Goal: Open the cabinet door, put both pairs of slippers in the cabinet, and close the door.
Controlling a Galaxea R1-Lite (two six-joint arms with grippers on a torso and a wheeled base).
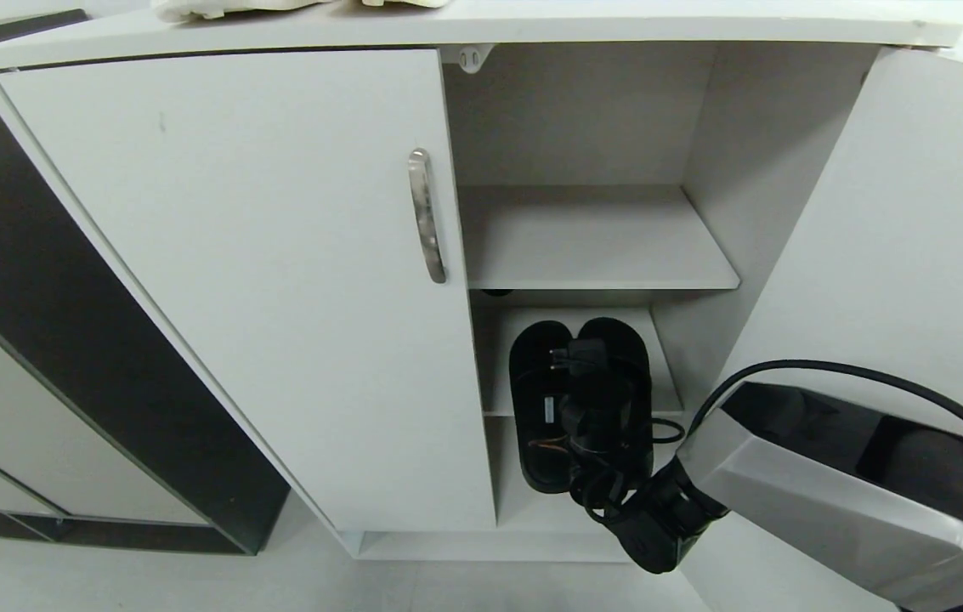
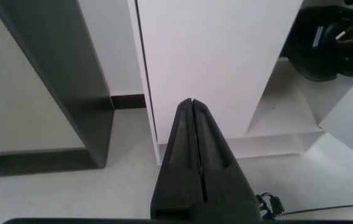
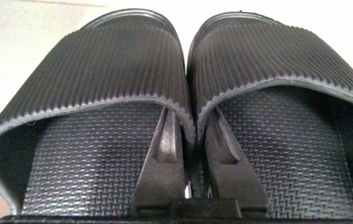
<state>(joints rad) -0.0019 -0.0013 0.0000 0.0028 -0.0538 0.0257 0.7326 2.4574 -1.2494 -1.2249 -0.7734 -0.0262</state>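
Observation:
A pair of black slippers (image 1: 536, 399) hangs side by side at the front of the cabinet's (image 1: 464, 30) open right half, level with the lower shelves. My right gripper (image 1: 591, 408) is shut on them. In the right wrist view one finger (image 3: 162, 158) sits inside each slipper (image 3: 101, 81), pinching the two inner walls together between them at the right gripper (image 3: 192, 124). I cannot tell whether the soles rest on a shelf. A pale second pair (image 1: 218, 8) lies on the cabinet top. My left gripper (image 2: 192, 106) is shut and empty, well above the floor, back from the cabinet's closed door.
The right door (image 1: 897, 255) stands swung open beside my right arm. The left door (image 1: 260, 280) with its metal handle (image 1: 427, 217) is closed. The upper shelf (image 1: 591, 242) is bare. A dark panel (image 1: 48, 280) stands left of the cabinet, with open floor (image 2: 101, 193) before it.

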